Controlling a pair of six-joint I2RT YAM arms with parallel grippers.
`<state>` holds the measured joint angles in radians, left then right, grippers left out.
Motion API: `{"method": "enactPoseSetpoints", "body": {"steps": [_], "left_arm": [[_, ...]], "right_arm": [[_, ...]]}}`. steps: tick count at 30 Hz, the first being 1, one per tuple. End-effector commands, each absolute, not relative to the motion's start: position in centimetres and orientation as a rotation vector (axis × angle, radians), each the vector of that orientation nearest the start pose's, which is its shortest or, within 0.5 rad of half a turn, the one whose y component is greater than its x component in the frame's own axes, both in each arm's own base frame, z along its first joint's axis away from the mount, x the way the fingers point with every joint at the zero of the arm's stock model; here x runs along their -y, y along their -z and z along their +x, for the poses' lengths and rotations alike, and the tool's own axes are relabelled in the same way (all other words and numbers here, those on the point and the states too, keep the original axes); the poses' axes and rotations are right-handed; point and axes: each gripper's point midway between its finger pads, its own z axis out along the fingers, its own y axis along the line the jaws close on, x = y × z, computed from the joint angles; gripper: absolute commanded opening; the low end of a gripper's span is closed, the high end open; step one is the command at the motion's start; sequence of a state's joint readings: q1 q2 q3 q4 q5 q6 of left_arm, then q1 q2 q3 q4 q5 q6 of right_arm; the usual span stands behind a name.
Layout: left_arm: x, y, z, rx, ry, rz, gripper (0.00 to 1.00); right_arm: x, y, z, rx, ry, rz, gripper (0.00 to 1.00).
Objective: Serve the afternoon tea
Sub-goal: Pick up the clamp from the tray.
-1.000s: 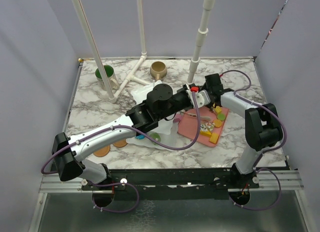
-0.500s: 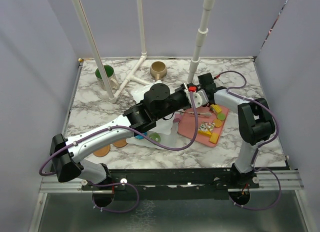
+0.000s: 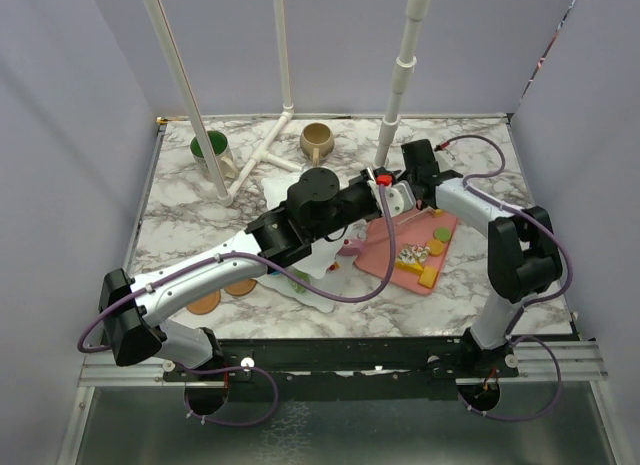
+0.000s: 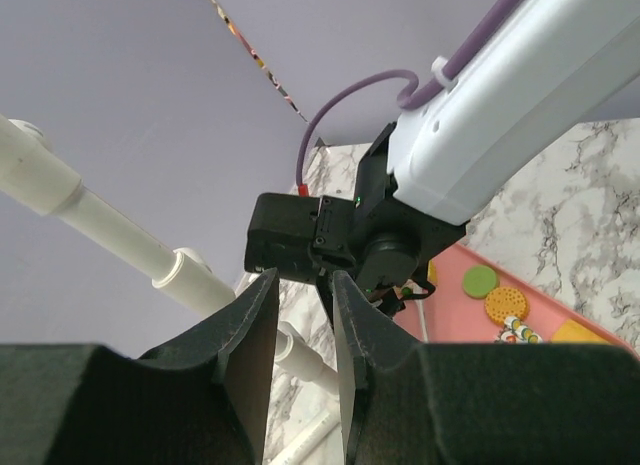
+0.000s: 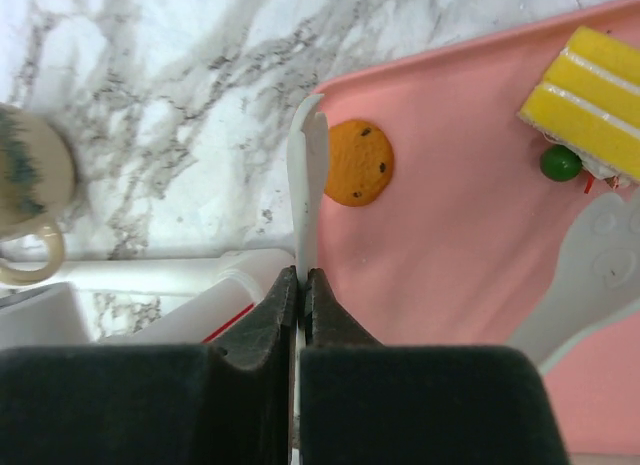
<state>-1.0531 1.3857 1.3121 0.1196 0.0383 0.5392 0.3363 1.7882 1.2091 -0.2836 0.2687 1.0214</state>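
right claw (image 5: 298,277) is pinched tight on a thin white utensil strip (image 5: 306,175), right beside the round orange toy cookie (image 5: 360,163) on the flat pink tray (image 5: 450,235); left claw (image 4: 302,281) is only a bit parted, gripping nothing; tan mug (image 3: 317,140) sits further back

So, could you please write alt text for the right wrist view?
The right end effector is shut on a thin white utensil along the edge of the pink tray. An orange cookie lies beside its tip; a yellow cake slice sits top right.
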Motion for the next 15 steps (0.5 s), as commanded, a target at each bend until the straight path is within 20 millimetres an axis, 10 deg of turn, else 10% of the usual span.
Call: {"method": "enactPoseSetpoints", "body": {"steps": [1,15], "left_arm": [[39.5,-39.2,24.0,-1.047,0.448,1.135,0.3],[39.2,-38.3,23.9,-1.113,0.496,1.096,0.5]], "right_arm": [[-13.3,-11.7,44.0,-2.132,-0.323,0.95,0.0],[-11.8,-22.8,40.4,-1.905,-0.454,0.7,0.0]]}}
